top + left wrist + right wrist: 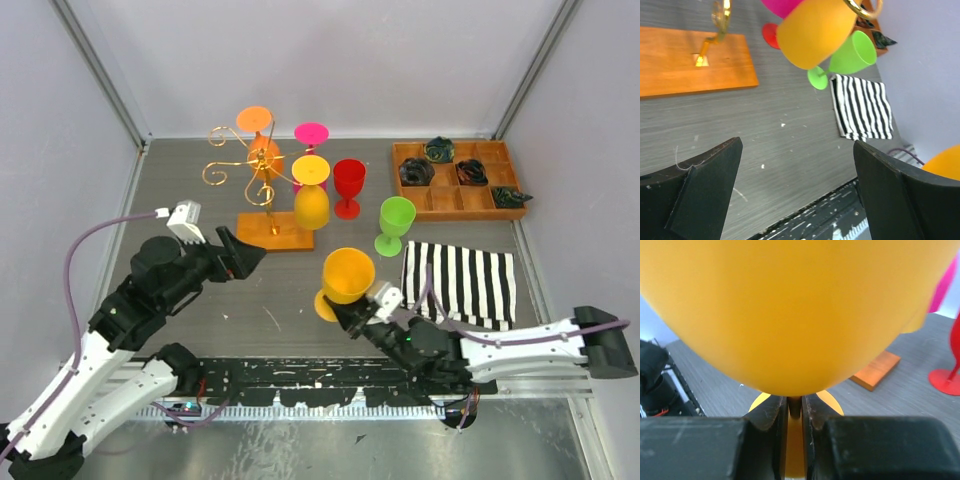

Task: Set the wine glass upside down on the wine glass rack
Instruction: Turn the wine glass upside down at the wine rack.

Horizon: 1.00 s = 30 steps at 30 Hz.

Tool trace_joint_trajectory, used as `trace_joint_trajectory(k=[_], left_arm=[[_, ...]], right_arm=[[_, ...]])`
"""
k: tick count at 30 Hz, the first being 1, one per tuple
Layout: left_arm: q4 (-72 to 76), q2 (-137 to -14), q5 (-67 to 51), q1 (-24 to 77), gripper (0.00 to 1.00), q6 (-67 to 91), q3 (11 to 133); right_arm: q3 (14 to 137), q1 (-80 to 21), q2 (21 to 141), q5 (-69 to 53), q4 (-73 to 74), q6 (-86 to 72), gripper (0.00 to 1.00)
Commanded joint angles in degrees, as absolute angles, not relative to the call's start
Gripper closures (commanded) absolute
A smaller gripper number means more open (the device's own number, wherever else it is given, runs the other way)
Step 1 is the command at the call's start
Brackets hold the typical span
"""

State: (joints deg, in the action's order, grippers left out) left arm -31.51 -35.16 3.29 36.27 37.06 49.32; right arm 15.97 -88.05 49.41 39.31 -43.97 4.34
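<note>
Low in the middle of the frame, the right gripper [338,306] pinches the stem of the orange wine glass [348,272], cup tilted up. Left of it, the left gripper [247,251] gapes wide, holding nothing. Farther back, upper left, stands the wine glass rack [272,231], where a yellow glass [311,205] hangs upside down.

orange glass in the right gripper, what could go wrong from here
The right gripper pinches only the thin stem of the orange glass, so it could swivel or slip when flipped. The wine glass rack already carries hung glasses; the yellow glass nearest could get knocked.
</note>
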Motion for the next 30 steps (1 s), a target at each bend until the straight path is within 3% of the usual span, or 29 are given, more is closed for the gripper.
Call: trace_joint_trajectory(k=[1, 10, 18, 30], left_arm=[[-17.83, -34.86, 3.61, 41.87, 0.01, 42.23, 45.23], [-0.47, -44.23, 21.29, 64.39, 0.06, 41.89, 41.57], [17.01, -52.44, 16.47, 68.11, 0.25, 46.54, 38.37], [22.85, -54.83, 15.64, 70.55, 0.41, 49.01, 38.01]], right_arm=[[13.91, -88.05, 35.83, 44.24, -32.40, 3.59, 0.99], [14.74, -88.04, 24.80, 45.01, -26.63, 13.15, 0.99], [16.28, -88.03, 24.50, 43.56, -36.90, 21.16, 0.99], [19.07, -88.02, 30.99, 44.38, -50.60, 26.10, 0.99]])
